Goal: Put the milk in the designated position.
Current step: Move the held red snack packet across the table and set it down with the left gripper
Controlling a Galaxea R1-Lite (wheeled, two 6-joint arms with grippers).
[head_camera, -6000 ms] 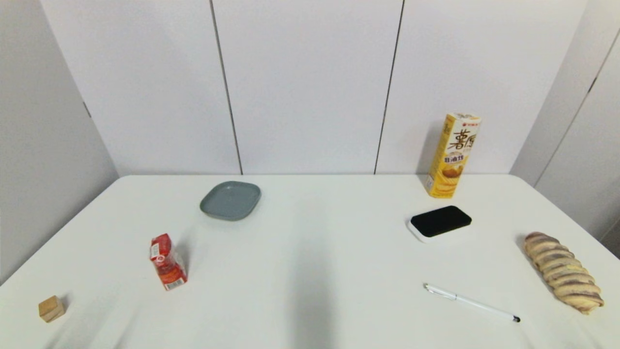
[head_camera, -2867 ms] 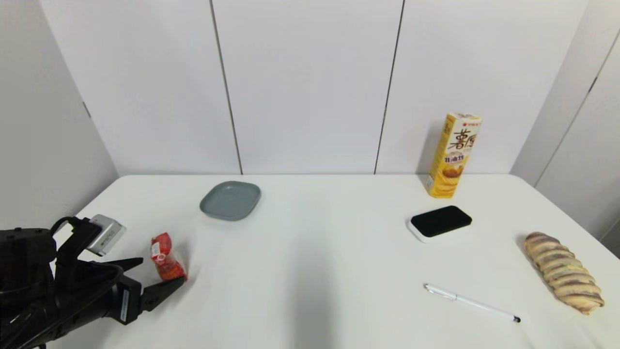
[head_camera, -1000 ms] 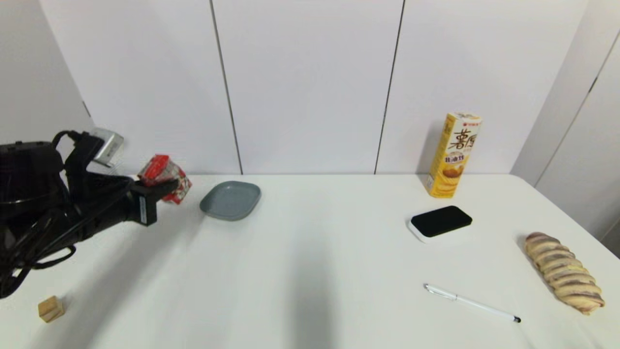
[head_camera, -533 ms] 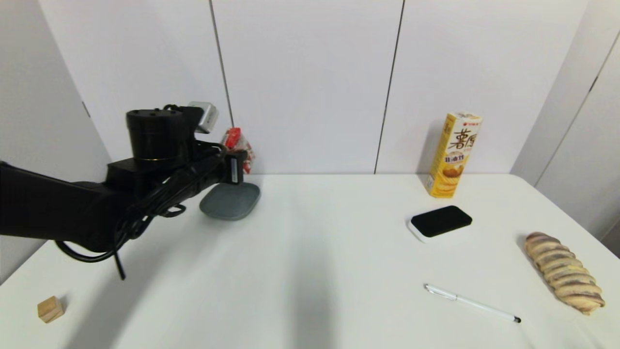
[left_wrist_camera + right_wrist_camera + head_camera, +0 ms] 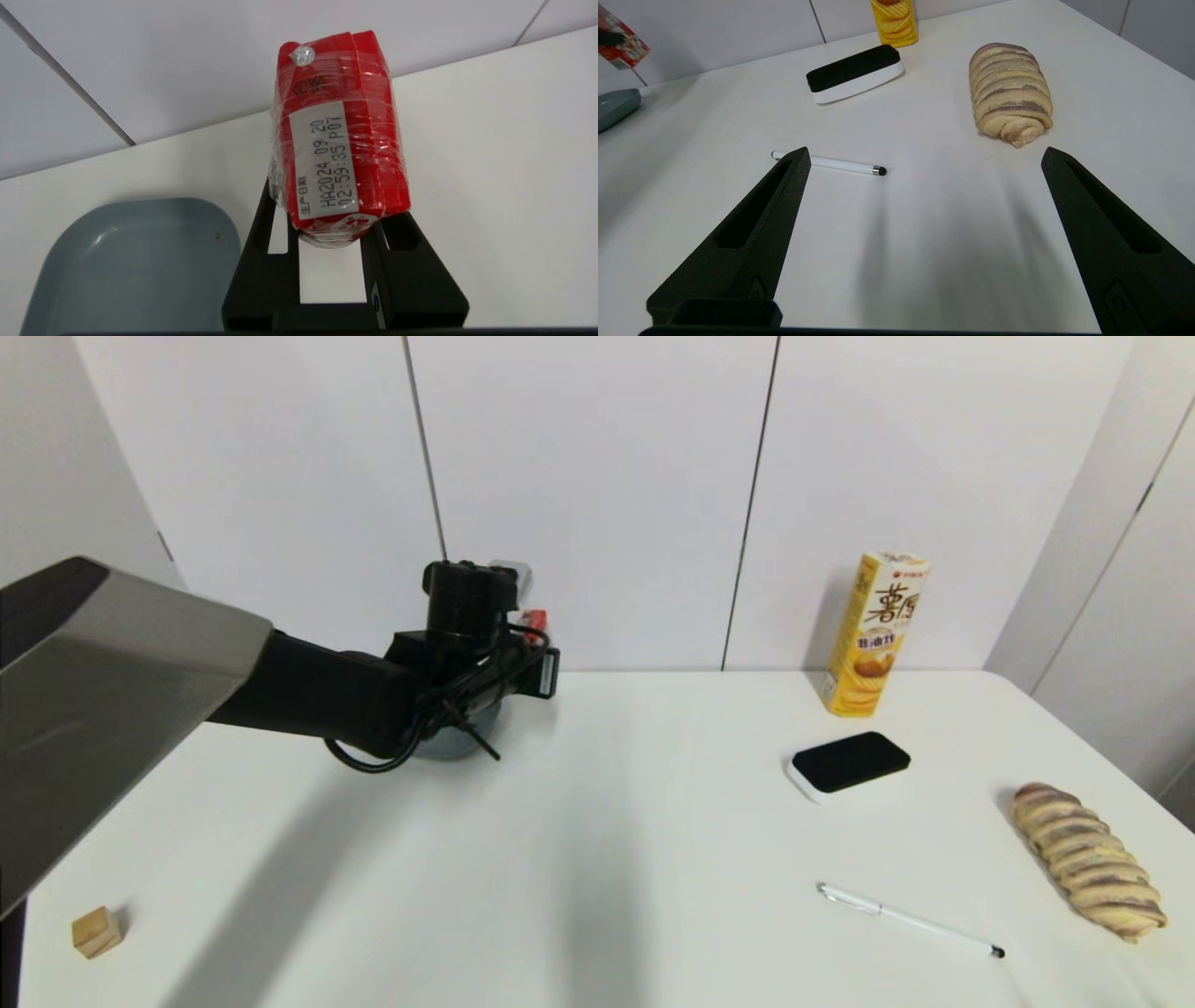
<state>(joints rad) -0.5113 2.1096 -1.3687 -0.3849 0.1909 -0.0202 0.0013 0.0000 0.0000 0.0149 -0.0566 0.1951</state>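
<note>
Left gripper (image 5: 329, 233): extended over the far left part of the white table (image 5: 597, 821), held above the surface beside the grey plate (image 5: 135, 261). Its 2 black fingers (image 5: 275, 242) are clamped on the lower end of the milk (image 5: 334, 140), with no gap visible between pads and carton.

Milk: off the table, carried in the left gripper and tilted. A white date label faces the wrist camera, and clear wrap covers the red body. In the head view only a small red sliver (image 5: 534, 619) shows behind the wrist. The carton hangs past the plate's edge, not over its centre.

Right gripper (image 5: 924, 161): low over the near right part of the table, fingers spread wide, holding nothing. A white pen (image 5: 829, 163), a black-topped eraser (image 5: 854, 72), a braided bread loaf (image 5: 1011, 93) and a yellow snack box (image 5: 873, 635) lie beyond it. A wooden block (image 5: 97, 931) sits at the near left corner.
</note>
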